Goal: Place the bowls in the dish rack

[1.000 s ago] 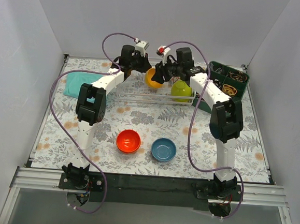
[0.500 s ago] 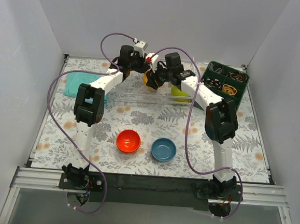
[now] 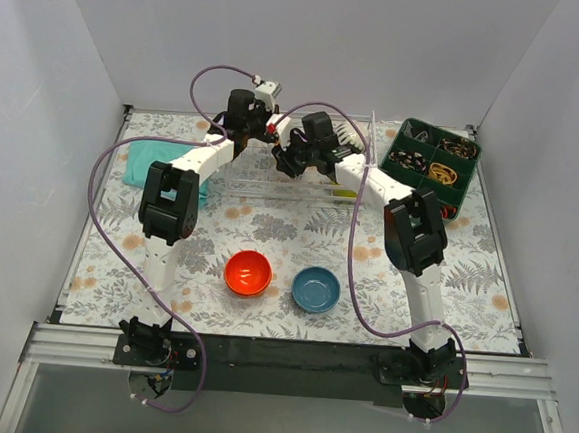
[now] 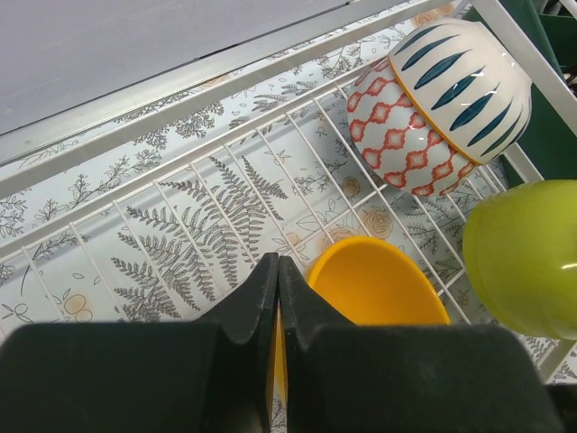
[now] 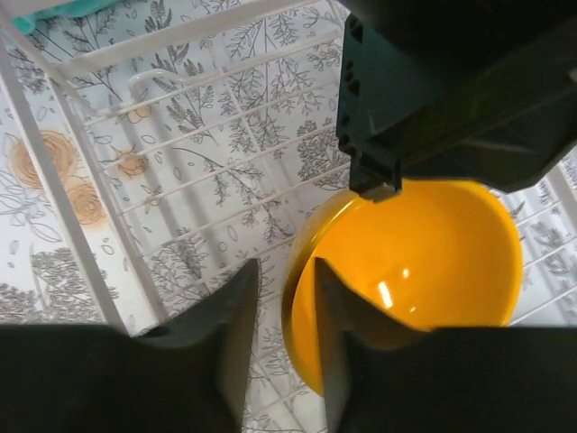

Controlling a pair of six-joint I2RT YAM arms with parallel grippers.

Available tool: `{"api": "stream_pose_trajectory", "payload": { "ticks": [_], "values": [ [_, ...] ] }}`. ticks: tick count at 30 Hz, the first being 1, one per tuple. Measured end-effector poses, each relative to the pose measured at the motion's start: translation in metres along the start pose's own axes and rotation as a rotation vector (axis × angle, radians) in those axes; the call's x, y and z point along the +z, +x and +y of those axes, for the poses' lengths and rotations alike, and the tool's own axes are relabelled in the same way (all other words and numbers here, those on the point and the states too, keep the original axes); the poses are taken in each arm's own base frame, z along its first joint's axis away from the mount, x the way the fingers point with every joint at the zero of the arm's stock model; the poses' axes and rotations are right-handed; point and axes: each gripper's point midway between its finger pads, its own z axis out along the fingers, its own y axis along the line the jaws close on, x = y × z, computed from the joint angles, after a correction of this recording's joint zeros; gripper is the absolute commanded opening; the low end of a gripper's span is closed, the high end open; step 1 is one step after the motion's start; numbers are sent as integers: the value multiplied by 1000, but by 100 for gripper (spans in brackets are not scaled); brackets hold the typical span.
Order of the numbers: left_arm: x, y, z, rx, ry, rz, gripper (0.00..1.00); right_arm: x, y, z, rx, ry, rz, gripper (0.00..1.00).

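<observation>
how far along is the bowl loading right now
Done: patterned bowls and a lime-green bowl sit in the dish rack. In hand: the left gripper pinches the orange-yellow bowl at the rack, the right gripper open astride its rim. Left: red-orange bowl and blue bowl on the table.

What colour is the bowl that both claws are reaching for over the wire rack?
The bowl is plain glossy orange-yellow; the right wrist view shows it best.
</observation>
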Motion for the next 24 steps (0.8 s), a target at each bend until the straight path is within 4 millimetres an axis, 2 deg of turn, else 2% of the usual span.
{"api": "stream_pose_trajectory", "payload": {
  "ticks": [3,8,14,15,16,19,22,23,24],
  "values": [
    [-2,-1,-1,-2,0,-1,0,2,-3,-2,-30,23,-3,16],
    [-3,-3,-1,1,-6,-8,0,1,2,-5,-45,40,18,2],
    [-7,-10,3,4,-25,-20,1,-2,3,-8,-20,18,6,1],
    [-8,-12,6,4,-37,-23,3,-4,2,-8,9,6,-5,1],
    [-9,-14,9,7,-53,-30,11,-6,1,-10,36,-3,-15,1],
    [-19,-28,27,18,-132,-60,16,-16,-5,-18,175,-52,-82,1],
    [-36,-45,46,23,-207,-100,11,-33,-19,-39,375,-104,-201,1],
    [-42,-50,52,24,-225,-110,0,-39,-27,-47,447,-125,-254,1],
    [-49,-55,55,28,-237,-118,0,-45,-36,-55,510,-148,-307,1]
  ]
}}
